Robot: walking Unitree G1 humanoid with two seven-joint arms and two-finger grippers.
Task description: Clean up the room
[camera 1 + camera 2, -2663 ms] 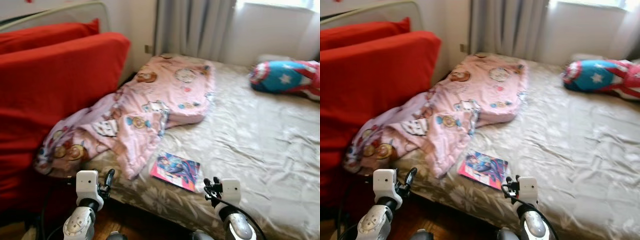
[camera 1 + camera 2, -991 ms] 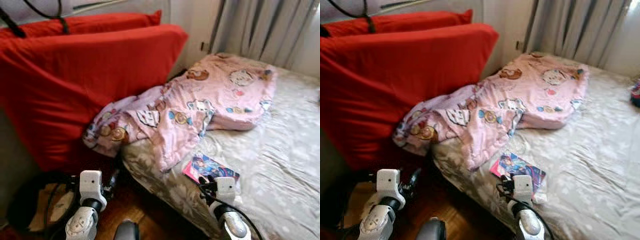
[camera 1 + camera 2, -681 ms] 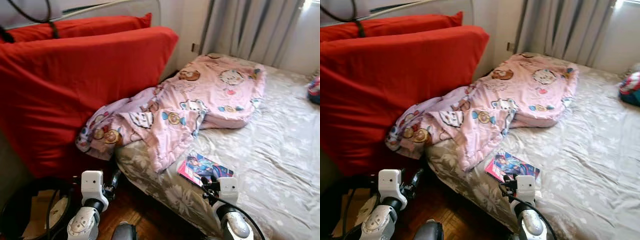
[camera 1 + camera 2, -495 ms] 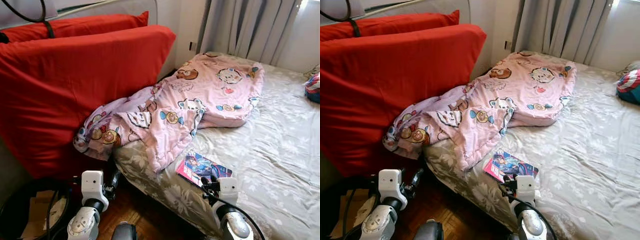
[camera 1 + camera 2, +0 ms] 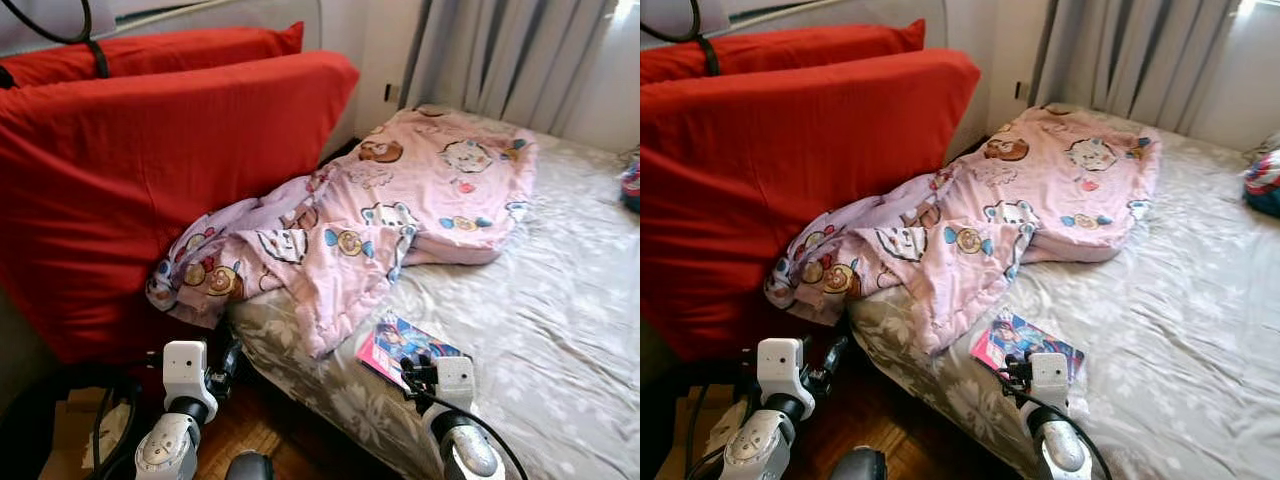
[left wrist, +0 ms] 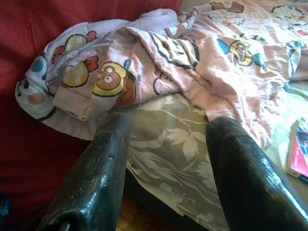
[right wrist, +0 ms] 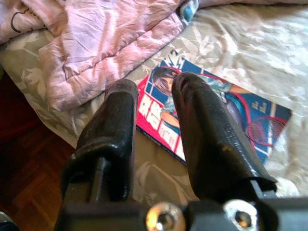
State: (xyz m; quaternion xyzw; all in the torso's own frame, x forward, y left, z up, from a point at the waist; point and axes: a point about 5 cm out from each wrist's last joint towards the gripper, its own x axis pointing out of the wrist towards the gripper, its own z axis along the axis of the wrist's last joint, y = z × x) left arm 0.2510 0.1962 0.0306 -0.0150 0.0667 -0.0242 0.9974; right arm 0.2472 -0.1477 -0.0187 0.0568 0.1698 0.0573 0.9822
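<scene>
A bright comic-style book point(image 5: 407, 344) lies flat on the grey floral sheet point(image 5: 560, 300) near the bed's front edge, at about 5 o'clock from the rumpled pink cartoon quilt point(image 5: 400, 215). The right gripper point(image 7: 154, 91) hovers just above the book, its two black fingers point(image 7: 202, 125) parted by a narrow gap and closed on nothing; in the wrist view the cover shows between and beyond them at 12 o'clock. From the head, part of the book's near edge is hidden behind the white wrist housing.

The left gripper point(image 6: 166, 132) hangs beside the mattress edge, fingers spread wide and empty, with the quilt's drooping corner at 12 o'clock ahead of it and wood floor below.

Two large red cushions point(image 5: 150, 160) lean against the wall at 10 o'clock, the quilt's tail spilling against them. Grey curtains point(image 5: 500, 50) hang at 1 o'clock. A blue-and-red object point(image 5: 1262, 185) is cut off at the frame's 3 o'clock edge, too little showing to identify. Dark cables point(image 5: 60, 420) and a cardboard box at 8 o'clock are hard to make out.
</scene>
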